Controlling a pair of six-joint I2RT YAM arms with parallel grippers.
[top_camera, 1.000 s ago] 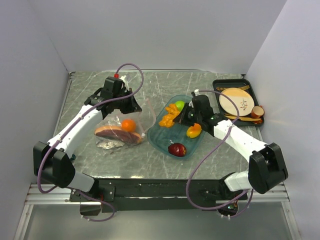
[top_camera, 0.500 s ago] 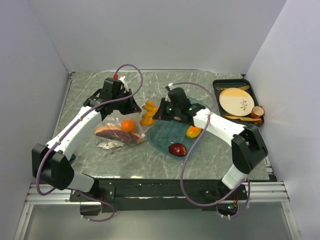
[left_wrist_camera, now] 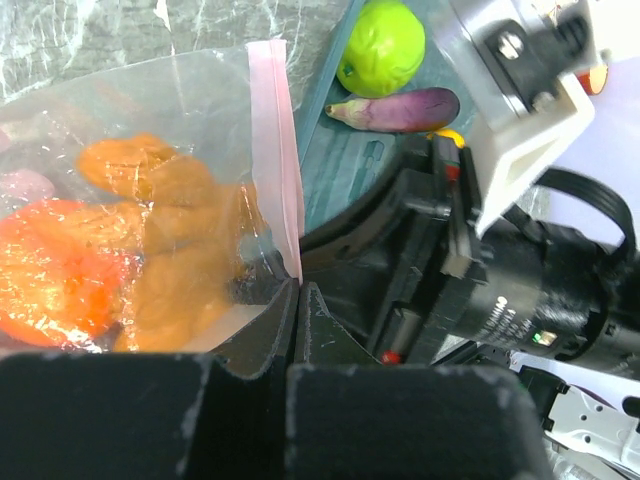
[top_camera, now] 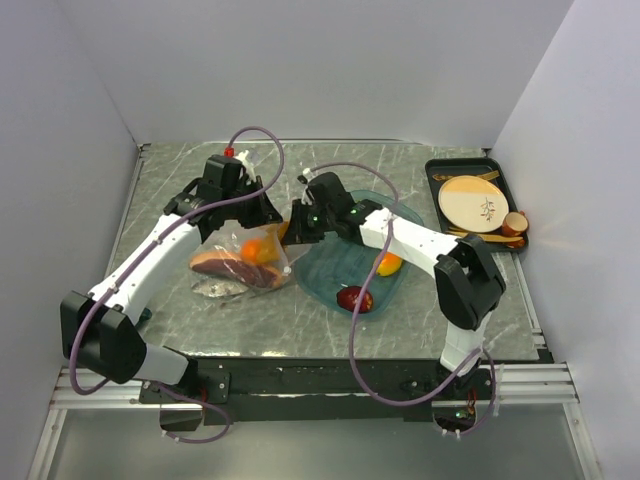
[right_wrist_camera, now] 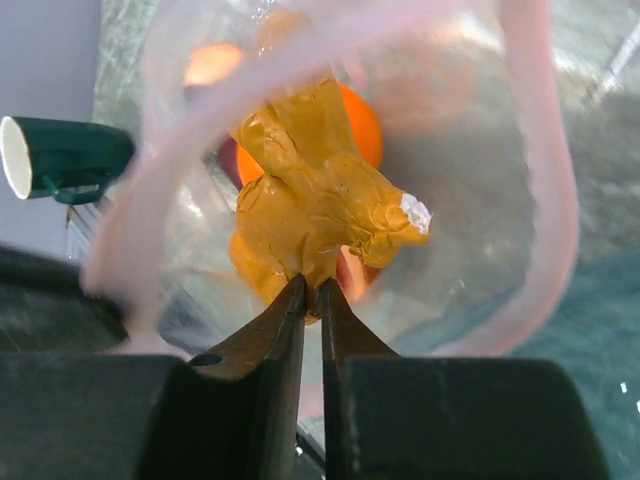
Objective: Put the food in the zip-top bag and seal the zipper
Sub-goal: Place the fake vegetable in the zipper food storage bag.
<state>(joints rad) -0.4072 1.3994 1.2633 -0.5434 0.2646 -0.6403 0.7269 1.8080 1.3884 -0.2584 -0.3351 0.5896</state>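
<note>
left claw [left_wrist_camera: 297, 287]: clamped on the zipper [left_wrist_camera: 276, 150] edge of the zip-top bag [left_wrist_camera: 140, 95]
right claw [right_wrist_camera: 310, 286]: narrow slit, tips at orange-yellow food [right_wrist_camera: 315, 200] in bag mouth; grip unclear
bag: on worktop [top_camera: 170, 180], beside teal tray [top_camera: 320, 272]

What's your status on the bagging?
Left gripper shut on zipper of bag. Right gripper at bag mouth, orange-yellow piece at its tips, grip unclear. Lime, purple slice, apple left in tray.

Clear zip-top bag [left_wrist_camera: 190, 100] open, orange food [right_wrist_camera: 315, 215] inside
</note>
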